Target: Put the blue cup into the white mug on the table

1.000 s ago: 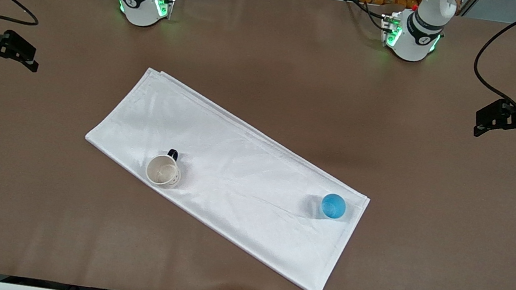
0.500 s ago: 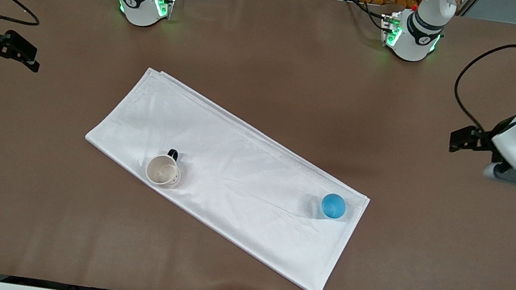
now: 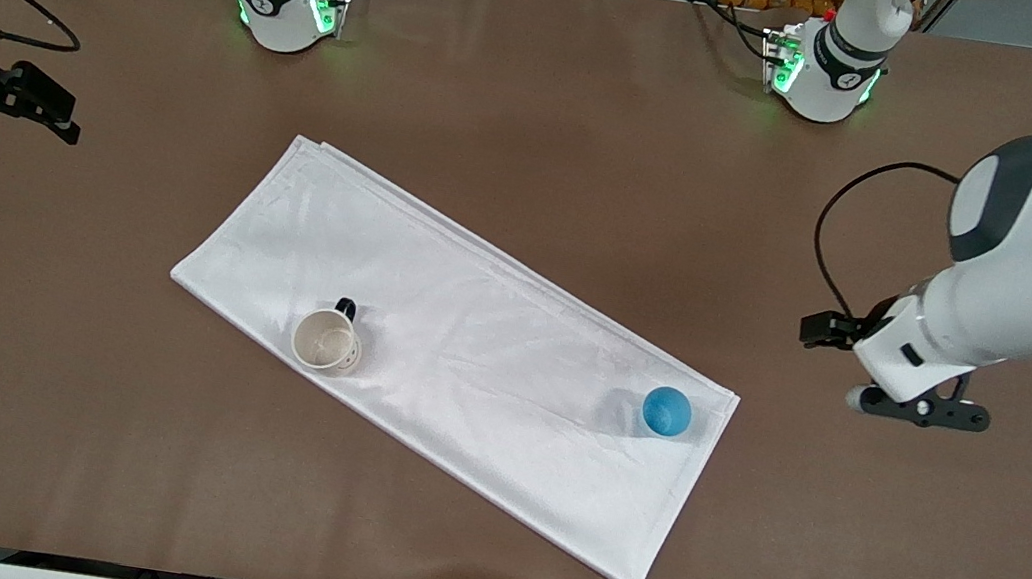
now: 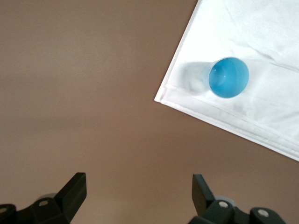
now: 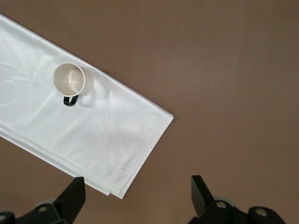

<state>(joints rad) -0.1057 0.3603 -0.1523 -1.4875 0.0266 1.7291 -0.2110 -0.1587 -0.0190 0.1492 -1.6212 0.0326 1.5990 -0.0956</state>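
Brown table carries a cloth with mug and cup well apart — left claw hangs wide open and empty over bare table near the cup; right claw waits, open and empty too.

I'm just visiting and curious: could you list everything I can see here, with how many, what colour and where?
table: one, matte brown, under everything.
white cloth: one, white, spread slantwise on the table's middle.
white mug: one, cream with a black handle, upright on the cloth toward the right arm's end.
blue cup: one, bright blue, upright on the cloth toward the left arm's end.
left gripper: one, black, open, over bare table beside the cup's corner of the cloth.
right gripper: one, black, open, waiting at the table's edge.
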